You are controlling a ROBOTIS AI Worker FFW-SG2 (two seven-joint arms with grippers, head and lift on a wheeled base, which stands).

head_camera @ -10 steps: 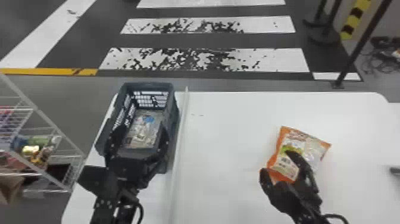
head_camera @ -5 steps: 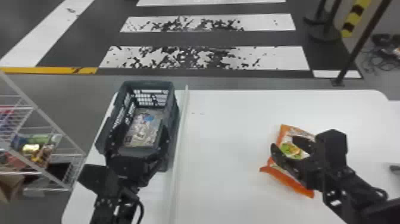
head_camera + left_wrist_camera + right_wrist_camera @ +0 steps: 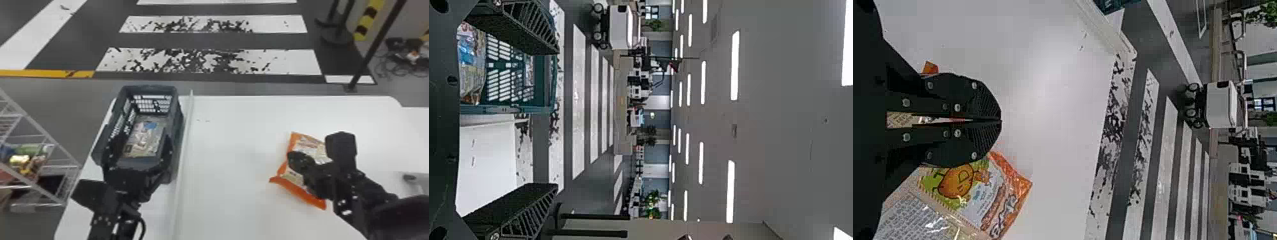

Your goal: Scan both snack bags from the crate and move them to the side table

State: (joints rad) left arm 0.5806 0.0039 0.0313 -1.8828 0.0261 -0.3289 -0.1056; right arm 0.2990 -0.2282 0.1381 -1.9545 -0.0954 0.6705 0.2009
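Observation:
An orange-edged snack bag point(image 3: 292, 185) lies on the table at the right. Partly covering it is my right gripper point(image 3: 295, 159). In the right wrist view, my right gripper point(image 3: 1001, 120) has its fingertips together over part of the bag point(image 3: 1008, 200), with no bag visible between the tips. At the left, the dark crate point(image 3: 146, 88) holds a clear bag with a blue patch point(image 3: 145, 137). My left gripper point(image 3: 142, 142) is at the crate's near end, fingers apart. The left wrist view has my left gripper point(image 3: 556, 117) spread wide, with the crate point(image 3: 519, 109) and bag point(image 3: 471, 65) beyond.
A pale raised strip point(image 3: 183, 153) runs along the white table point(image 3: 229, 166), just right of the crate. Left of the table stands a wire shelf point(image 3: 41, 127) with colourful packets. A black pole point(image 3: 376, 44) rises past the far right table edge.
The right gripper has shut, and its arm has swung round to come in from the right. The orange-edged bag lies at much the same angle on the table. My left arm has kept still.

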